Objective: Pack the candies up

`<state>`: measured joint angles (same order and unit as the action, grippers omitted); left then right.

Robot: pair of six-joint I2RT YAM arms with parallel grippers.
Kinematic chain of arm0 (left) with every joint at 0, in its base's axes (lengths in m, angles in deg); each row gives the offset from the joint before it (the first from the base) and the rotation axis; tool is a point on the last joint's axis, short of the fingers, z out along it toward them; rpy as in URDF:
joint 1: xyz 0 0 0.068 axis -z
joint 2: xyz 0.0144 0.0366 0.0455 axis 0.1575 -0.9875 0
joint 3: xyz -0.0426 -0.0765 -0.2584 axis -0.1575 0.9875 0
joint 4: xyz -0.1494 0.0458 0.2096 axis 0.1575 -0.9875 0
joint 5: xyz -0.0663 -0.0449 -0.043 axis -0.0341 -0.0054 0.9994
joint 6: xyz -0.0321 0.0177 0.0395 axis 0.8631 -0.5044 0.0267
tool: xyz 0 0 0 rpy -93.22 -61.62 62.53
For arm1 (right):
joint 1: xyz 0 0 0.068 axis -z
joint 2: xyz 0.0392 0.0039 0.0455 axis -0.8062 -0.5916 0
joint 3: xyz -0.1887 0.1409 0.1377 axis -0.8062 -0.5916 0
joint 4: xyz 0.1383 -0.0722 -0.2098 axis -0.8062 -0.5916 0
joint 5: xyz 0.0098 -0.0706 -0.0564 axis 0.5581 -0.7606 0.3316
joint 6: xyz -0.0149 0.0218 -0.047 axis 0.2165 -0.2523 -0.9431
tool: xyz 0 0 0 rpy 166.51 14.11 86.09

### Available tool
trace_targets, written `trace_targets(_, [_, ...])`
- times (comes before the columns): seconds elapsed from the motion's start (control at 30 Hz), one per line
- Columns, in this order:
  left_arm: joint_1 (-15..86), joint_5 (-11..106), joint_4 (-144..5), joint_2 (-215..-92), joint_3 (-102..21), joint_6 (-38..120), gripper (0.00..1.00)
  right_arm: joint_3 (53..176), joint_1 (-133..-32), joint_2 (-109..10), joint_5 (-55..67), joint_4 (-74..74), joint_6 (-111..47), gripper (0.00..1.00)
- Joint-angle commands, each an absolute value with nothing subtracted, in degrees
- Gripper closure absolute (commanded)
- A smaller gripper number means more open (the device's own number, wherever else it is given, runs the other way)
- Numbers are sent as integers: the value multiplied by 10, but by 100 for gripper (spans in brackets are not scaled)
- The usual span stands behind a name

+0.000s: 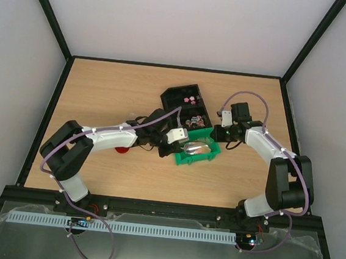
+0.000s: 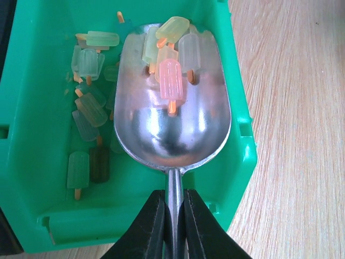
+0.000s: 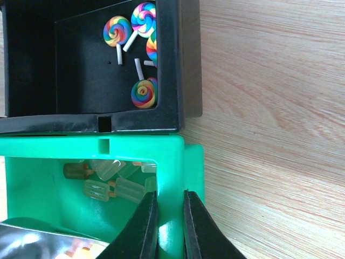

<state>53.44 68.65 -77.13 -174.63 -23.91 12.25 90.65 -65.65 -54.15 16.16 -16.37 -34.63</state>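
Left tool (image 2: 173, 208) clamped on scoop (image 2: 172, 135) handle; right tool (image 3: 170, 202) pinches green bin (image 3: 135, 144) wall. Candies (image 2: 170, 75): few in scoop, rest in bin. Prob. light, hard, slippery; best lifted w/ scoop level, not fingers.

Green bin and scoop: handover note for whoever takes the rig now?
Left gripper: fingers shut on the handle of the metal scoop, loaded with a few popsicle candies, over the green bin.
Right gripper: fingers shut on the green bin's wall.
More popsicle candies loose in that bin; lollipops in the adjoining black bin.
Left: lift the scoopful out and pack it; destination not in view.
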Motion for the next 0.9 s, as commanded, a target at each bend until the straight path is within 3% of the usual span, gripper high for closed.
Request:
trace_targets(0.0, [528,718,-732,-1724,-225,115,98,915,-648,-515,186,-154,-337,99])
trace_targets(0.6, [489,749,-710,-1701,-217,126,98,914,-645,-528,202,-154,-341,99])
trace_targets(0.87, [461,816,-684,-1681,-207,157,98,914,-645,-534,200,-156,-342,99])
